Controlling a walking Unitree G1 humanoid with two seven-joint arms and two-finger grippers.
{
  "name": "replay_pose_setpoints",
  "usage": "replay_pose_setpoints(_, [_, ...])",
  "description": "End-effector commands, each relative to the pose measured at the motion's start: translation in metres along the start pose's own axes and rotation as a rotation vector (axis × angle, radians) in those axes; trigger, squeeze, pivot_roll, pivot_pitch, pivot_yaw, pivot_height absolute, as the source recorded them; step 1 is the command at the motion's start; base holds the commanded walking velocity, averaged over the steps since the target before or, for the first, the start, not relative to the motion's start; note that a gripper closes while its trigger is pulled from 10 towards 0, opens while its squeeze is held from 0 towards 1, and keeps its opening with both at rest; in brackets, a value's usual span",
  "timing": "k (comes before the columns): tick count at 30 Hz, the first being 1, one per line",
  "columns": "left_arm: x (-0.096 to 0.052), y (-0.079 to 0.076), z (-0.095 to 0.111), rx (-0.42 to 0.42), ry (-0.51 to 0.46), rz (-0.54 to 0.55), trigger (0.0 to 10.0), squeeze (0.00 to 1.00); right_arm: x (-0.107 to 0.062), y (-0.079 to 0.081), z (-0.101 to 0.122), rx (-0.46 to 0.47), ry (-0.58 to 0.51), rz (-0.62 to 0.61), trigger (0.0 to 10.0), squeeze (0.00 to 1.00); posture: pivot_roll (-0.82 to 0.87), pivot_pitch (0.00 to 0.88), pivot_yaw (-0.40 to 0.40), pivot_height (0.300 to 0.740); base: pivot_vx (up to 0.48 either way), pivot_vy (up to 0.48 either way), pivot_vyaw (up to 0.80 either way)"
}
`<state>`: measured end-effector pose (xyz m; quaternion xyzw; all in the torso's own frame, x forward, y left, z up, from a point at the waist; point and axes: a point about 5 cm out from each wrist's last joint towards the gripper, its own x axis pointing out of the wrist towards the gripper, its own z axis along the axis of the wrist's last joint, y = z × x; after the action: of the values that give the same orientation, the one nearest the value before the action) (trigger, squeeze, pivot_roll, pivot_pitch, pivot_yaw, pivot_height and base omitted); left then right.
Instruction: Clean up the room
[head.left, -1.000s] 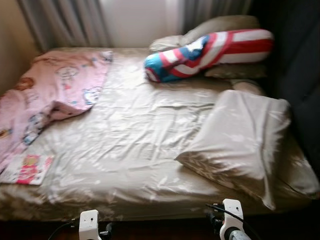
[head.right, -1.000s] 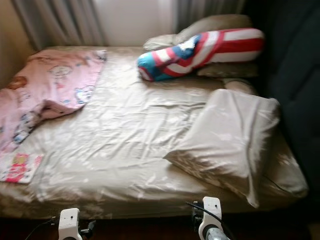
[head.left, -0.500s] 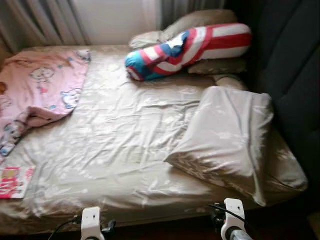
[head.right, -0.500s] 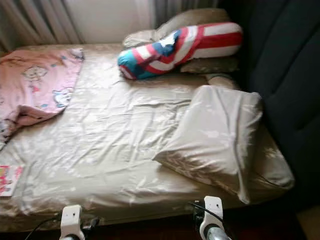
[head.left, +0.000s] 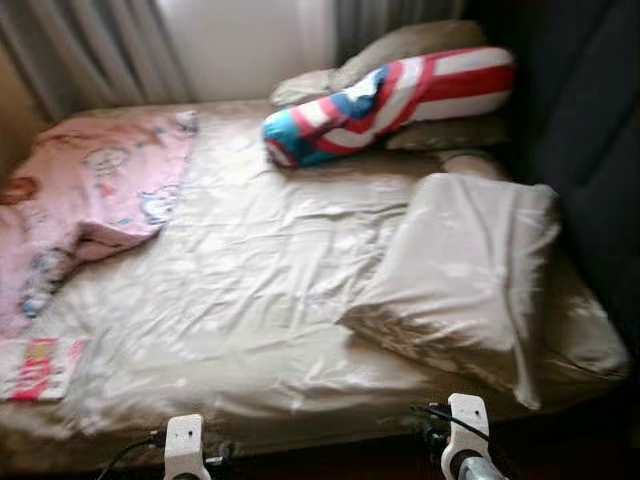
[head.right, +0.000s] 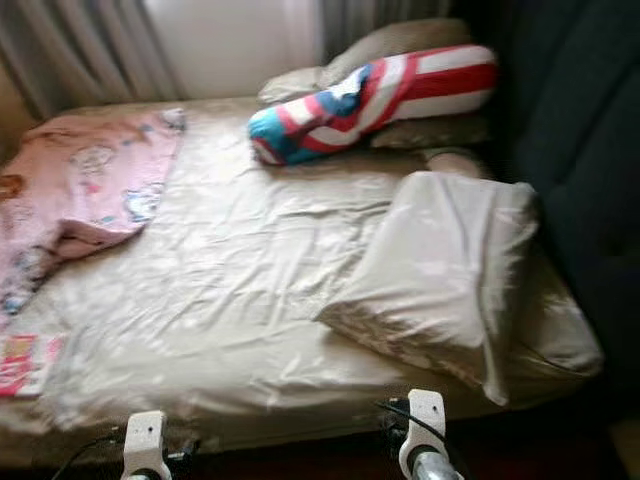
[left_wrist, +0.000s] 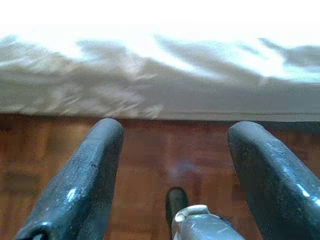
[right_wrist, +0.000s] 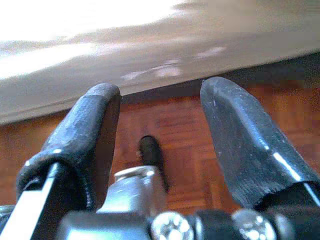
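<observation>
A bed with a crumpled beige sheet (head.left: 260, 290) lies before me. A pink cartoon blanket (head.left: 90, 190) is bunched on its left side. A red, white and blue bolster (head.left: 390, 95) rests at the back, against beige pillows (head.left: 410, 40). A large beige pillow (head.left: 460, 275) lies askew on the right. A pink booklet (head.left: 40, 367) sits at the front left corner. My left gripper (left_wrist: 176, 127) is open, low before the bed's edge, with nothing in it. My right gripper (right_wrist: 160, 87) is open there too, holding nothing.
A dark padded headboard (head.left: 580, 120) rises along the bed's right side. Grey curtains (head.left: 100, 50) and a bright window are behind the bed. Wooden floor (left_wrist: 170, 150) runs under both grippers up to the mattress edge.
The camera swung right and then part of the way back left. Nothing on the bed has moved. Both arms hang as before.
</observation>
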<state>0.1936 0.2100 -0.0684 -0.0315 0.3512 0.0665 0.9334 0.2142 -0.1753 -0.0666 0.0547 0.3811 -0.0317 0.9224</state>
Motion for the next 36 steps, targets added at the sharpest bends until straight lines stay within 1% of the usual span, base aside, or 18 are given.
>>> replay_pose_setpoints(1, [-0.002, 0.0, -0.006, 0.016, 0.025, -0.004, 10.0, 0.0, 0.001, 0.001, 0.003, 0.0, -0.016, -0.005, 10.0, 0.0, -0.04, 0.078, 0.048, 0.74, 0.0, -0.251, -0.74])
replay_pose_setpoints(5, [-0.003, 0.001, -0.008, 0.016, 0.029, -0.003, 10.0, 0.0, 0.0, -0.001, 0.003, 0.004, -0.017, -0.01, 10.0, 0.0, -0.04, 0.082, 0.049, 0.74, 0.0, -0.253, -0.74])
replay_pose_setpoints(11, [-0.003, 0.002, -0.01, 0.017, 0.036, -0.001, 10.0, 0.0, 0.0, -0.003, 0.0, 0.01, -0.01, -0.003, 10.0, 0.0, -0.04, 0.084, 0.047, 0.74, 0.0, -0.253, 0.0])
replay_pose_setpoints(18, [-0.003, 0.002, -0.01, 0.01, 0.046, -0.001, 10.0, 0.0, -0.001, -0.002, -0.001, 0.016, -0.004, 0.002, 10.0, 0.0, -0.04, 0.086, 0.05, 0.74, 0.0, 0.0, 0.0])
replay_pose_setpoints(23, [-0.004, 0.003, -0.011, 0.026, 0.051, -0.003, 10.0, 0.0, -0.001, -0.001, -0.004, 0.012, 0.005, 0.004, 10.0, 0.0, -0.04, 0.087, 0.053, 0.74, 0.0, 0.0, 0.0])
replay_pose_setpoints(25, [-0.004, 0.003, -0.012, 0.029, 0.054, -0.001, 10.0, 0.0, -0.001, 0.001, -0.005, -0.011, 0.012, 0.01, 10.0, 0.0, -0.04, 0.086, 0.054, 0.74, 0.0, -0.397, 0.0])
replay_pose_setpoints(27, [-0.004, 0.002, -0.012, 0.028, 0.055, 0.0, 10.0, 0.0, -0.002, 0.002, -0.006, -0.015, 0.016, 0.013, 10.0, 0.0, -0.04, 0.087, 0.054, 0.74, 0.0, -0.426, 0.0])
replay_pose_setpoints(29, [-0.004, 0.001, -0.012, 0.027, 0.054, -0.001, 10.0, 0.0, -0.002, 0.001, -0.007, -0.019, 0.018, 0.013, 10.0, 0.0, -0.04, 0.086, 0.05, 0.74, 0.0, -0.426, 0.8])
replay_pose_setpoints(31, [-0.003, 0.0, -0.012, 0.025, 0.053, -0.001, 10.0, 0.0, -0.002, 0.0, -0.007, -0.017, 0.02, 0.012, 10.0, 0.0, -0.04, 0.087, 0.051, 0.74, 0.0, -0.426, 0.8])
replay_pose_setpoints(32, [-0.003, -0.001, -0.012, 0.023, 0.051, -0.002, 10.0, 0.0, -0.002, -0.001, -0.008, 0.007, 0.02, 0.01, 10.0, 0.0, -0.04, 0.087, 0.053, 0.74, 0.0, -0.424, 0.0])
replay_pose_setpoints(34, [-0.003, -0.001, -0.011, 0.024, 0.049, -0.006, 10.0, 0.0, -0.002, -0.001, -0.007, 0.008, 0.016, 0.008, 10.0, 0.0, -0.04, 0.087, 0.053, 0.74, 0.0, -0.396, 0.0])
replay_pose_setpoints(36, [-0.003, -0.002, -0.01, 0.021, 0.045, -0.01, 10.0, 0.0, -0.002, -0.001, -0.007, 0.01, 0.012, 0.01, 10.0, 0.0, -0.04, 0.087, 0.055, 0.74, 0.0, 0.0, 0.0])
